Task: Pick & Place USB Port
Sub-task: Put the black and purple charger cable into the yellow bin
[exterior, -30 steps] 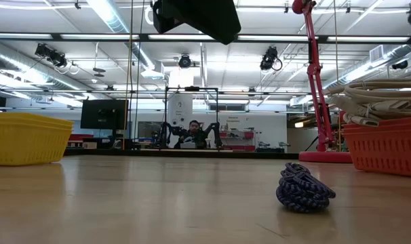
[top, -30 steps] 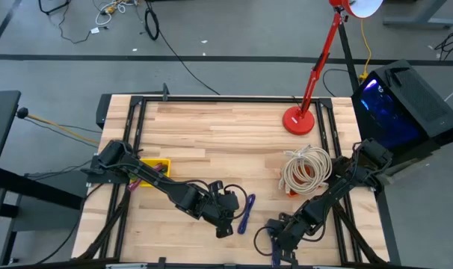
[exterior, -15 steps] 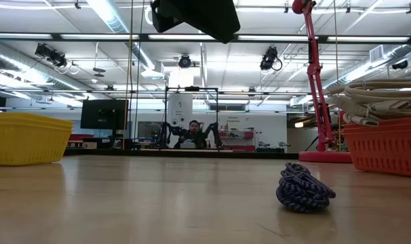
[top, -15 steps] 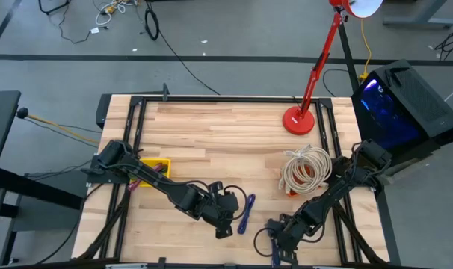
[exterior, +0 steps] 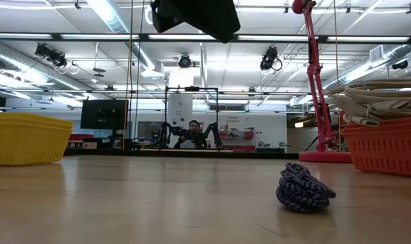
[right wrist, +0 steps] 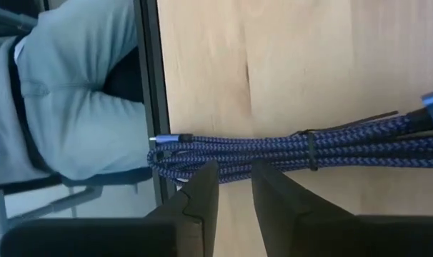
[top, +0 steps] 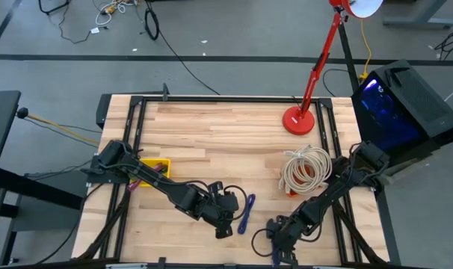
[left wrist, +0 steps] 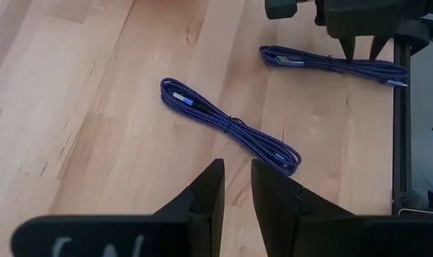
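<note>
**Ana:** Wide and bright, the workshop stretched behind the wooden counter (top: 226, 142), which carried a red lamp (top: 298, 119) at the far right, an orange basket (exterior: 388, 146) heaped with pale cables (top: 306, 169) nearer on that side, and a yellow bin (top: 156, 166) on the left.

**Ben:** And the arms?

**Ana:** Both reached toward the near edge. The left claw (top: 225, 222) hung near the middle, its fingers set narrow with a slim gap and nothing between them. Just to its right lay a bundled blue USB cable (top: 246, 213), stretched out on the wood.

**Ben:** The right one?

**Ana:** The right claw (top: 281, 237) sat low at the near edge over a second blue USB cable (right wrist: 295, 153), a tied bundle lying crosswise just ahead of its fingertips. Its fingers were also narrow and held nothing.

**Ben:** So the pick hadn't happened.

**Ana:** That was my reading. Neither cable was lifted, and no blue cable showed in either container.

**Ben:** How should it have gone about the grasp?

**Ana:** I judged the fingers needed to spread wider than the bundle first, then straddle it near the tie, where the strands are held together. A pinch at the loose plug end (right wrist: 163, 138) risked snagging one strand and unravelling the coil.
</note>
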